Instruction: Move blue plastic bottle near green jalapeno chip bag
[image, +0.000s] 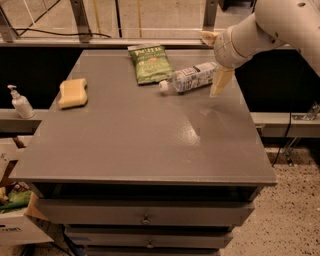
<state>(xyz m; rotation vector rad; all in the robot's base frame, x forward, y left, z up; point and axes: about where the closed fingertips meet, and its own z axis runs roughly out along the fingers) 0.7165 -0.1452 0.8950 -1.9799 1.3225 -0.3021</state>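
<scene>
Grey bench (150, 145) bearing the green jalapeno chip bag (150, 63), which lies flat near the back edge. The blue plastic bottle (192, 77) lies on its side just right of the bag. Its long axis runs roughly crosswise and its white cap points toward the bag's lower right corner. The pincer (209, 64) sits at the bottle's end farthest from the bag, fingers spread apart.

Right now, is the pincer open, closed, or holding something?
Pincer: open, holding nothing, beside the base of the bottle at the far right of the table.
</scene>
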